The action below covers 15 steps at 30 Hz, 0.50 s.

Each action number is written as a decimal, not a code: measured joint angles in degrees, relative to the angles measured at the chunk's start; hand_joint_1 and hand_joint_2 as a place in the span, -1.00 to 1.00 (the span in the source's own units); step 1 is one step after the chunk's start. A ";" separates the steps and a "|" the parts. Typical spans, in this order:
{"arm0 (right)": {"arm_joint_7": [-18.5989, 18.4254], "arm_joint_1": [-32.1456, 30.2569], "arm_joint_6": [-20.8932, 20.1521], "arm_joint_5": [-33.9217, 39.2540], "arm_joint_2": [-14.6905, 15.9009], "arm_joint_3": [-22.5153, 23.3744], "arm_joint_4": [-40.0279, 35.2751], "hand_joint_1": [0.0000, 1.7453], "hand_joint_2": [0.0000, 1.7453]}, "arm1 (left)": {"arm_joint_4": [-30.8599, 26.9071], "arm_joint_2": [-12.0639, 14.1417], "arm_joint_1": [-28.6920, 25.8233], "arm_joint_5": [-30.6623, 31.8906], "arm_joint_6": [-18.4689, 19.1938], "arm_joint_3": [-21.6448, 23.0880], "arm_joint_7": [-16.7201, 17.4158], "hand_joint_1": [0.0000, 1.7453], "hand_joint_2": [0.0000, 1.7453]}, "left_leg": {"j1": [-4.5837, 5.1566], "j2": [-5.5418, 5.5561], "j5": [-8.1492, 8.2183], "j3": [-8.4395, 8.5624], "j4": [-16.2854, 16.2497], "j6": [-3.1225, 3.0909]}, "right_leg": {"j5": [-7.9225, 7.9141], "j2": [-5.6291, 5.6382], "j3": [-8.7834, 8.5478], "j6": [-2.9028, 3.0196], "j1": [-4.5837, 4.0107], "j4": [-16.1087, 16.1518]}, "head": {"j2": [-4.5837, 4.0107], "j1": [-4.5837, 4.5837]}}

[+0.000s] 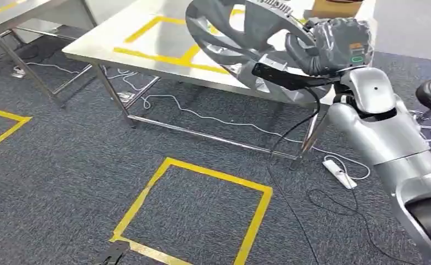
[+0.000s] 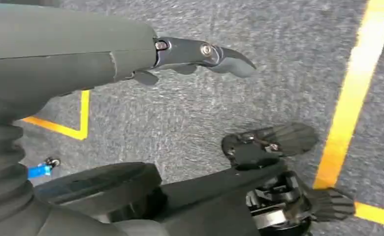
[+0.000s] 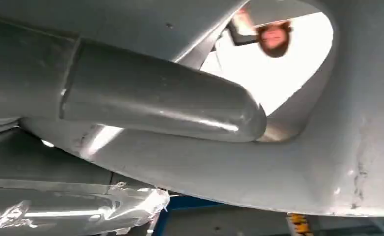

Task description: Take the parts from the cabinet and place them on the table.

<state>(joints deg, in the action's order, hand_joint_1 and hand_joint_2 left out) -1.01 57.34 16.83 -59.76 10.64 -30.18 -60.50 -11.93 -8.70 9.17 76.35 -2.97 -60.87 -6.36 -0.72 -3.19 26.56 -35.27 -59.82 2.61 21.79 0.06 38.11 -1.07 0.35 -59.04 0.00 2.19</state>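
Head view: the right robot hand [image 1: 335, 44] grips a silver wheel cover [image 1: 241, 38], held tilted over the near edge of the steel tabletop [image 1: 141, 33], which carries yellow tape.
Left wrist view: the left robot hand [image 2: 200, 54] hangs over grey carpet [image 2: 278, 88], fingers slightly apart, holding nothing.
Right wrist view: thumb [image 3: 160, 98] pressed on the cover's grey underside, probably through a spoke opening; blurred.

Grey carpet [image 1: 64, 165], yellow tape squares [image 1: 194, 212]; steel tables [image 1: 108, 38], white cables [image 1: 213, 118]
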 joint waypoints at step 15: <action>-0.28 -1.33 1.66 -2.01 0.07 0.00 0.20 1.00 -1.00 | 0.00 0.17 -0.16 0.11 -0.02 -0.02 0.00 -1.00 1.00 | -0.87 6.02 -2.67 -0.71 1.64 -2.10 | 0.18 4.99 2.06 -2.32 0.22 -0.78 | 0.00 -0.14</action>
<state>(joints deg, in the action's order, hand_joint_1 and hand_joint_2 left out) -1.29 56.01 18.49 -61.76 10.71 -30.18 -60.30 -11.93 -8.52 9.01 76.46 -2.99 -60.89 -6.36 -1.59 2.83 23.89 -35.98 -58.19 0.52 21.97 5.05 40.17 -3.39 0.56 -59.82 0.00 2.04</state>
